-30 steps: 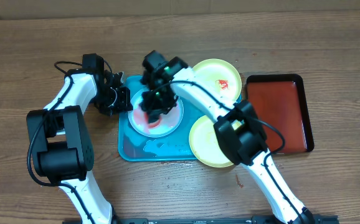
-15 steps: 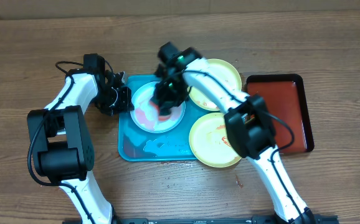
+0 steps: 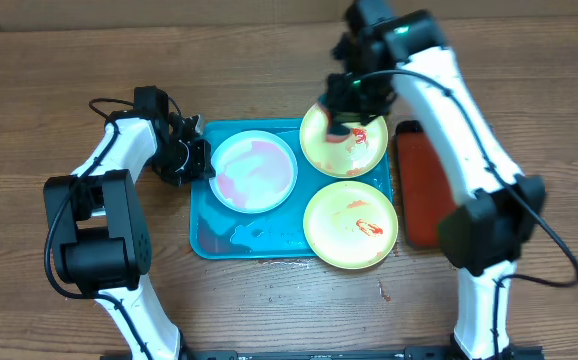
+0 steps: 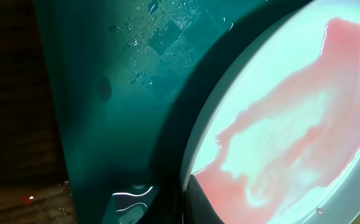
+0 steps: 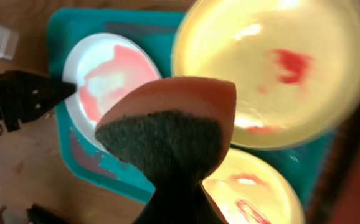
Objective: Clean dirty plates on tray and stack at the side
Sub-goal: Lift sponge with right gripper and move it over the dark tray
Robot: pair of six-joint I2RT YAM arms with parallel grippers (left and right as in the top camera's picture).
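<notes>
A large turquoise-blue rectangular plastic tray (image 3: 207, 238) lies on the wooden counter (image 3: 59, 60). In the tray's left half sits a round light blue plastic plate (image 3: 255, 172), filmed with thin pink-red smears. One round lime-yellow-rimmed plate (image 3: 364, 155) overlaps the tray's far right corner and a second lime-yellow-rimmed plate (image 3: 350, 226) overlaps its near right corner; both carry red smears. The right gripper (image 3: 341, 118), above the far-corner plate, is clamped on an orange sponge with a dark scouring face (image 5: 167, 124). The left gripper (image 3: 197, 160) sits at the tray's left rim; I cannot tell whether it grips anything. A dark red tray (image 3: 419, 195) lies just right of the turquoise one.

Left wrist view crops blue plate (image 4: 279, 124) and tray (image 4: 105, 93).
</notes>
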